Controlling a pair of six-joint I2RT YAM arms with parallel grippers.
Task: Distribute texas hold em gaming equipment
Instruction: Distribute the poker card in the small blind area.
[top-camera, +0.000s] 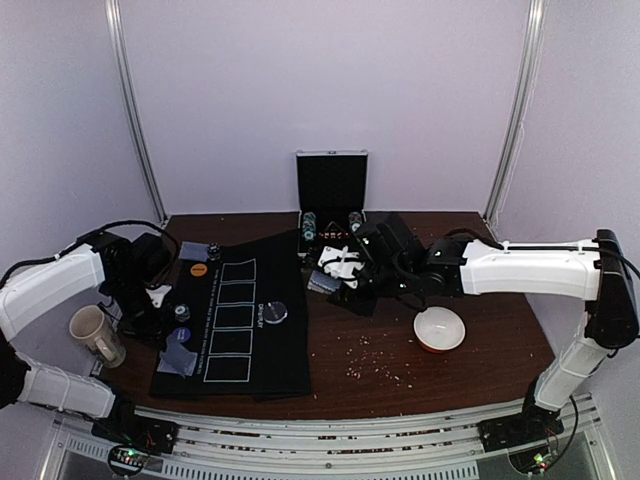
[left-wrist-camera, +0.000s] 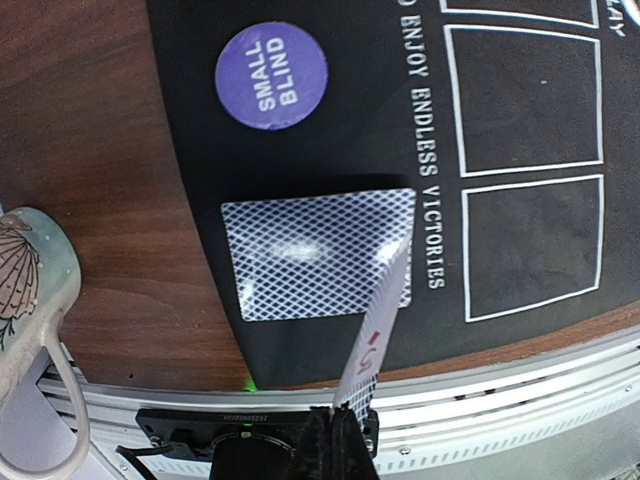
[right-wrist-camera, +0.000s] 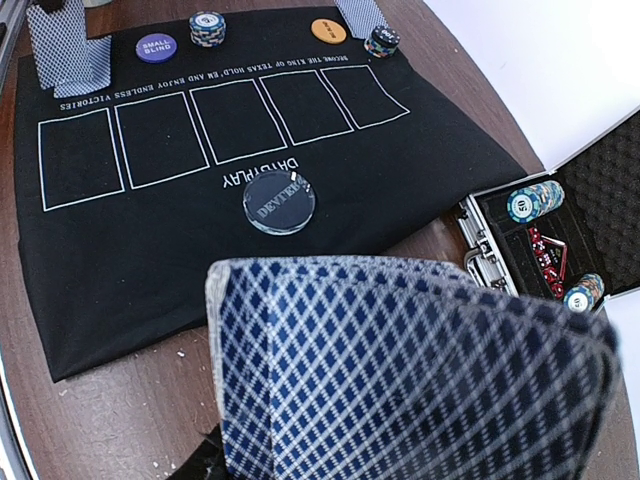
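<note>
My left gripper (left-wrist-camera: 345, 415) is shut on the edge of one playing card (left-wrist-camera: 378, 335), held tilted with a red five showing. It hangs over a face-down card (left-wrist-camera: 318, 252) lying on the black mat (left-wrist-camera: 520, 250) near its left front corner. A purple small blind button (left-wrist-camera: 271, 77) lies just beyond. My right gripper (top-camera: 345, 270) holds a deck of cards (right-wrist-camera: 400, 370) with blue-diamond backs above the table by the mat's right edge; its fingers are hidden behind the deck. On the mat I see a clear dealer button (right-wrist-camera: 279, 200), an orange button (right-wrist-camera: 328, 31) and chip stacks (right-wrist-camera: 207, 27).
A beige mug (top-camera: 97, 335) stands left of the mat, close to my left gripper. An open metal case (top-camera: 332, 190) with chips stands at the back. A white bowl (top-camera: 439, 328) sits right of centre, crumbs scattered to the left of it. A metal rail (left-wrist-camera: 560, 400) runs along the near edge.
</note>
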